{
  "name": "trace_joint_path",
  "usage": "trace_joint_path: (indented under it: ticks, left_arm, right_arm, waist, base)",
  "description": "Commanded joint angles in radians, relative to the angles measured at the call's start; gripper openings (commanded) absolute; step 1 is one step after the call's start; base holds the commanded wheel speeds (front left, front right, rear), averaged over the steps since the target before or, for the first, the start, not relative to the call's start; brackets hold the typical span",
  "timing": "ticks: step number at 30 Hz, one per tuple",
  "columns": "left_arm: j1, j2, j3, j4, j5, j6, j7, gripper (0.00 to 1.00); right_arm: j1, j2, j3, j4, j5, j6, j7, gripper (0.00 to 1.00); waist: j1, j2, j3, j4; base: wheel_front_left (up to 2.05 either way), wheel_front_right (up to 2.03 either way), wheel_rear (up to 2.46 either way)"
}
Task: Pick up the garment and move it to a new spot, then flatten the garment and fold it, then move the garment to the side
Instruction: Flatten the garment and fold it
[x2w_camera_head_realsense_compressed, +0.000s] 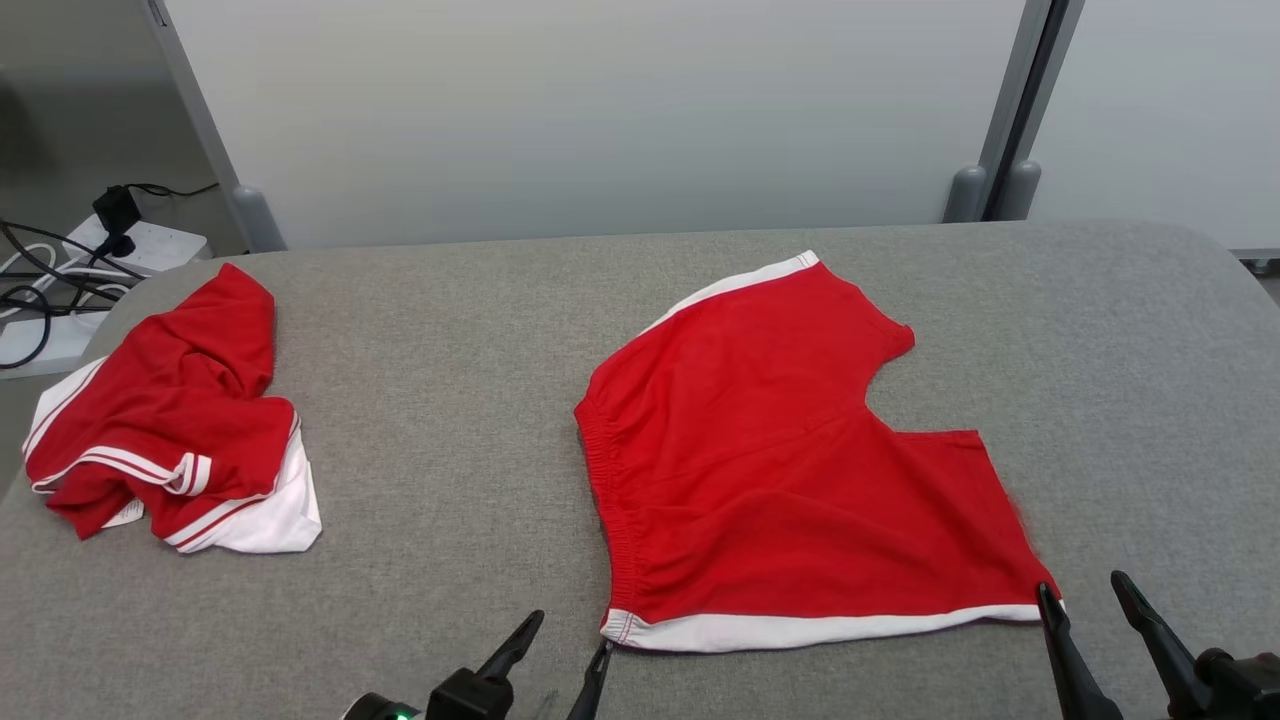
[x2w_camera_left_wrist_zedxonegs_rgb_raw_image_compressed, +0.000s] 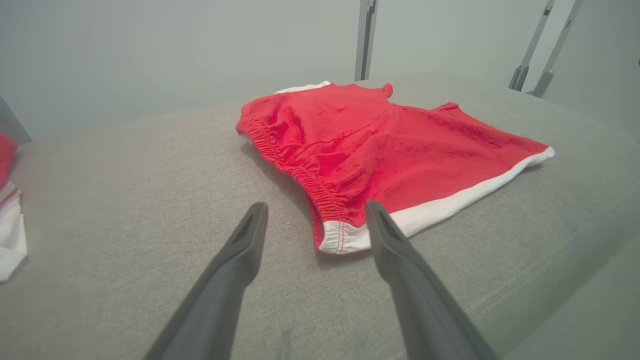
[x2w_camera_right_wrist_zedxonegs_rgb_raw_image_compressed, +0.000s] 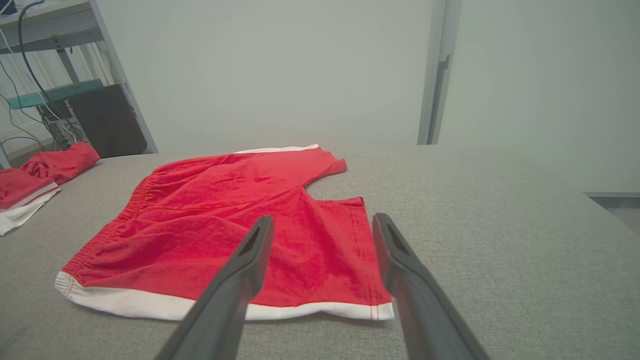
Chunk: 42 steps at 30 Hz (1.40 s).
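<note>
The garment (x2w_camera_head_realsense_compressed: 780, 460) is a pair of red shorts with white trim, spread flat on the grey table (x2w_camera_head_realsense_compressed: 450, 400), right of the middle. Its elastic waistband faces left and its white hem lies along the near edge. My left gripper (x2w_camera_head_realsense_compressed: 570, 630) stands open just in front of the near left corner of the garment (x2w_camera_left_wrist_zedxonegs_rgb_raw_image_compressed: 370, 150), its two dark fingers either side of that white corner without touching. My right gripper (x2w_camera_head_realsense_compressed: 1082, 590) is open at the near right corner of the garment (x2w_camera_right_wrist_zedxonegs_rgb_raw_image_compressed: 225, 225), with the corner between its fingers (x2w_camera_right_wrist_zedxonegs_rgb_raw_image_compressed: 250, 255).
A second red and white garment (x2w_camera_head_realsense_compressed: 165, 420) lies crumpled at the table's left end. Behind it, off the table, a white power strip (x2w_camera_head_realsense_compressed: 130, 245) with black cables sits on the floor. A pale wall panel runs behind the table.
</note>
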Motion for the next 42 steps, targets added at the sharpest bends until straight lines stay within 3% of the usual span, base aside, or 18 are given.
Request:
trace_joint_path:
  ticks: [1,10,21,27,28,30,31,32,37,42]
  left_arm:
    - [-0.082,-0.001,-0.004,0.019,-0.007,-0.009,-0.010,1.00]
    - [-0.210,-0.002,-0.113,0.192,-0.027,-0.020,-0.010,1.00]
    - [-0.283,-0.002,-0.142,0.328,-0.061,0.012,-0.010,1.00]
    - [-0.315,-0.002,-0.158,0.366,-0.084,0.007,-0.010,0.76]
    - [-0.319,-0.002,-0.162,0.372,-0.085,0.004,-0.010,0.58]
    - [-0.325,-0.002,-0.169,0.380,-0.086,0.001,-0.010,0.35]
    - [-0.327,-0.002,-0.171,0.382,-0.087,-0.001,-0.010,0.09]
    - [-0.329,-0.002,-0.172,0.384,-0.089,-0.003,-0.010,0.00]
    - [-0.328,-0.002,-0.170,0.411,-0.097,-0.011,-0.010,0.00]
    - [-0.329,0.007,-0.159,0.410,-0.095,-0.013,-0.010,0.00]
  right_arm:
    - [-0.031,-0.032,0.025,-0.033,0.013,0.003,-0.014,1.00]
    - [-0.055,-0.047,0.040,-0.036,0.014,0.003,-0.014,1.00]
    - [-0.080,-0.063,0.042,-0.034,0.017,0.003,-0.014,1.00]
    - [-0.091,-0.074,0.044,-0.036,0.015,0.003,-0.015,1.00]
    - [-0.092,-0.076,0.047,-0.036,0.014,0.003,-0.015,1.00]
    - [-0.092,-0.078,0.051,-0.035,0.013,0.003,-0.015,1.00]
    - [-0.093,-0.079,0.052,-0.034,0.013,0.003,-0.015,1.00]
    - [-0.092,-0.080,0.052,-0.033,0.012,0.003,-0.015,1.00]
    - [-0.091,-0.086,0.054,-0.015,0.016,0.003,-0.015,1.00]
    - [-0.115,-0.094,0.098,0.090,0.071,0.003,-0.015,1.00]
  waist:
    - [0.0000,-0.0001,0.014,-0.012]
    - [0.0000,-0.0001,0.053,-0.048]
    - [0.0000,-0.0001,0.087,-0.076]
    - [0.0000,-0.0001,0.094,-0.077]
    - [0.0000,-0.0001,0.094,-0.077]
    - [0.0000,-0.0001,0.093,-0.077]
    - [0.0000,-0.0001,0.092,-0.077]
    - [0.0000,-0.0001,0.092,-0.076]
    - [0.0000,-0.0001,0.089,-0.072]
    - [0.0000,-0.0001,0.101,-0.062]
  base:
    - [0.00,0.00,0.00]
    - [0.00,0.00,0.00]
    - [0.00,0.00,0.00]
    - [0.00,0.00,0.00]
    - [0.00,0.00,0.00]
    - [0.00,0.00,0.00]
    - [0.00,0.00,0.00]
    - [0.00,0.00,0.00]
    - [0.00,0.00,0.00]
    - [0.00,0.00,0.00]
